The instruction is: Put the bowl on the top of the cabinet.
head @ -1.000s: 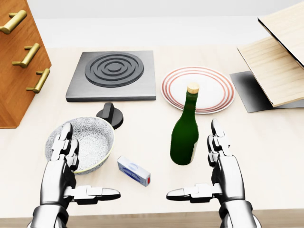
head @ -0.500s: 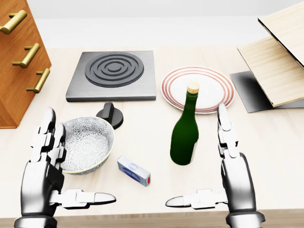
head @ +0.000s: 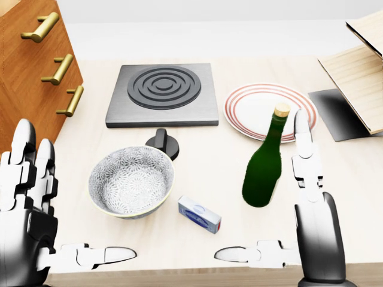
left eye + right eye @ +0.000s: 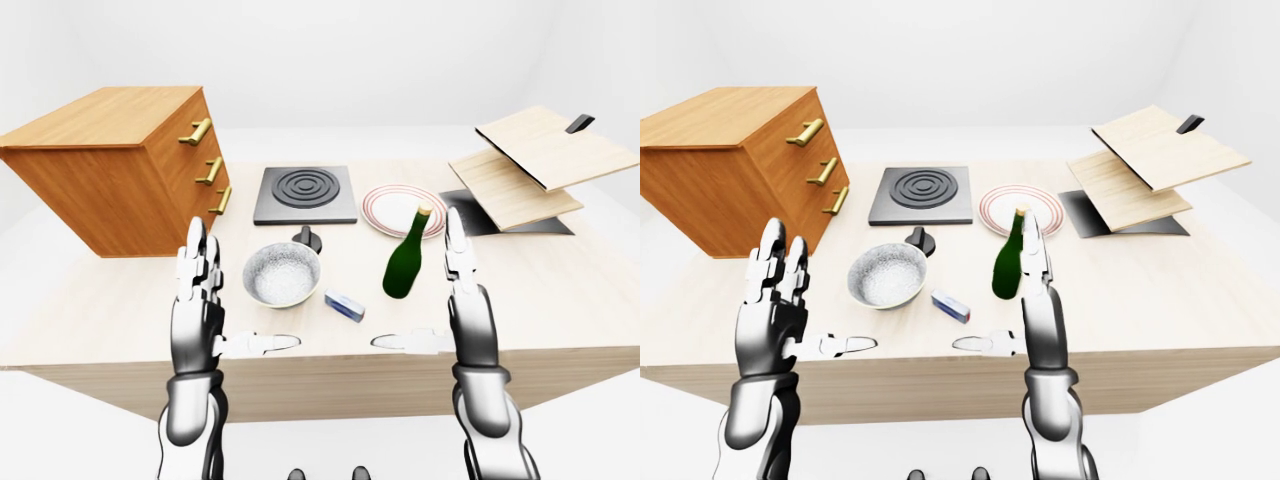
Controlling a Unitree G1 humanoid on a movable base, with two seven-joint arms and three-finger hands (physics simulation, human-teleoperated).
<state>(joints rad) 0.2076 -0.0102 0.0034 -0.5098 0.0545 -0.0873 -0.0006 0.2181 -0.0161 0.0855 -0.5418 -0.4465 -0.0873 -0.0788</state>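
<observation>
Risk judged: bowl (image 3: 132, 182) crowded by black knob (image 3: 162, 142) touching far rim and small blue box (image 3: 199, 215) just beside near-right rim; either could be knocked during scoop. Wine bottle (image 3: 264, 166) upright near right hand (image 3: 311, 206), easily toppled by sideways sweep.

Bowl located on counter (image 4: 560, 290), right of cabinet (image 4: 110, 165), untouched. Left hand (image 3: 27, 206) fingers (image 3: 24, 161) spread wide, upright, left of bowl, apart from rim. Right hand fingers extended, nothing held, well apart from bowl, beyond bottle.
</observation>
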